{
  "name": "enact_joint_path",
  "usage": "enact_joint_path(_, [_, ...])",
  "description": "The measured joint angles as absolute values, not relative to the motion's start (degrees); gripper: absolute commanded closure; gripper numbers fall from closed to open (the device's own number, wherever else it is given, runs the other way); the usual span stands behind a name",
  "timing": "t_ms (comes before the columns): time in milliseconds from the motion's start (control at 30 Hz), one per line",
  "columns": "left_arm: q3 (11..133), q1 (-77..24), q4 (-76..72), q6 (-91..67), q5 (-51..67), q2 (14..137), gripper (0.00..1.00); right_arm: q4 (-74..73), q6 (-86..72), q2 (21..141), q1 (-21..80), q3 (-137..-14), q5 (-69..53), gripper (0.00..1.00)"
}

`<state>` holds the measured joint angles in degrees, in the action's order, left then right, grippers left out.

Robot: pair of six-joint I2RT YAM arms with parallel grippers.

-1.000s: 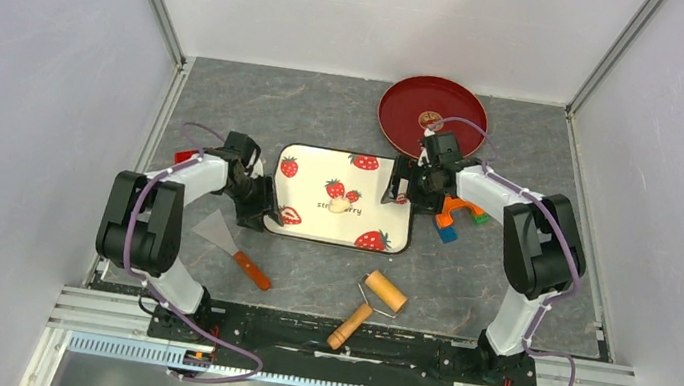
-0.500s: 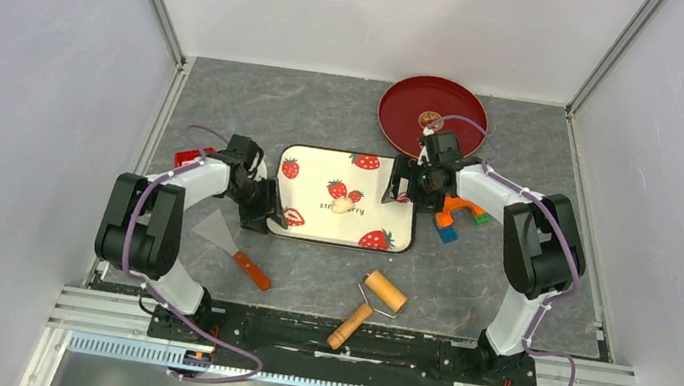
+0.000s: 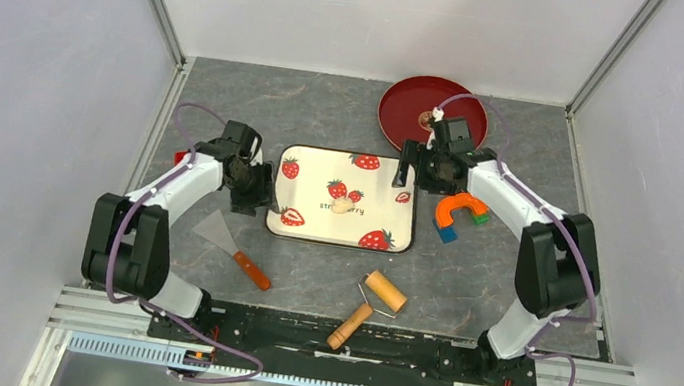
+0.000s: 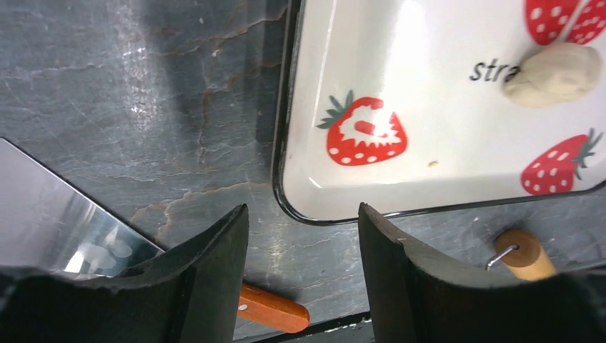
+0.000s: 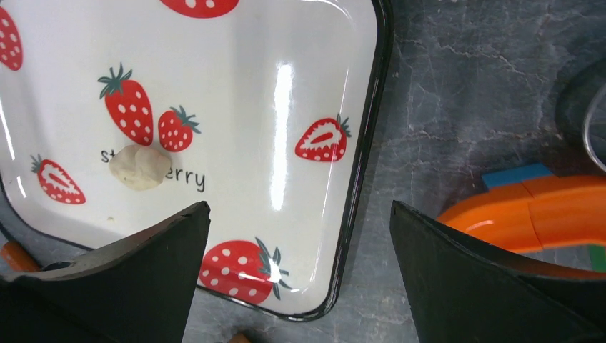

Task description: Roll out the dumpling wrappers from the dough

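Dough (image 3: 341, 206) sits as one small unrolled lump mid-way across the strawberry tray (image 3: 373, 192), with no flat wrapper in sight. It lies between the left hand (image 4: 303, 218) at the tray's near-left corner and the right hand (image 5: 299, 209) by its far-right corner, the left part open, the right spread wide, both empty. Neither looks clearly nearer to me, and the rolling pin (image 3: 385, 291) lies on the desk on the near side of the tray, slanting near-left to far-right.

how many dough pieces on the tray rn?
1. A single unrolled lump sits near the middle of the strawberry tray, on the printed word. Nothing is rolled flat yet. The left arm overlaps the tray's left edge from above, so a hidden scrap there is possible.
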<state>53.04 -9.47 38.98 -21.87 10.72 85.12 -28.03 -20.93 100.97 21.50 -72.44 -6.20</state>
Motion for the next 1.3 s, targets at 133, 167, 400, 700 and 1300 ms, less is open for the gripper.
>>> enact_joint_path(133, [53.78, -9.78, 38.74, -21.69, 12.73, 83.79, 0.37, -27.38, -20.99, 95.39, 20.67, -68.73, -6.74, 0.02])
enact_joint_path(167, [53.78, -10.09, 38.61, -21.69, 13.43, 83.79, 0.37, -26.96, -21.06, 94.26, 20.21, -67.59, -7.07, 0.02])
enact_joint_path(400, [54.17, -16.64, 36.25, -21.69, 18.98, 86.13, 0.37, -25.34, -21.96, 89.45, 15.53, -58.89, -9.23, 0.02])
enact_joint_path(700, [56.53, -29.76, 32.12, -21.71, 22.98, 91.48, 0.38, -24.91, -22.48, 86.43, 14.24, -54.46, -11.20, 0.02])
enact_joint_path(1300, [55.11, -39.99, 22.02, -21.80, 34.15, 96.95, 0.45, -26.35, -20.93, 82.70, 13.98, -51.64, -13.23, 0.02])
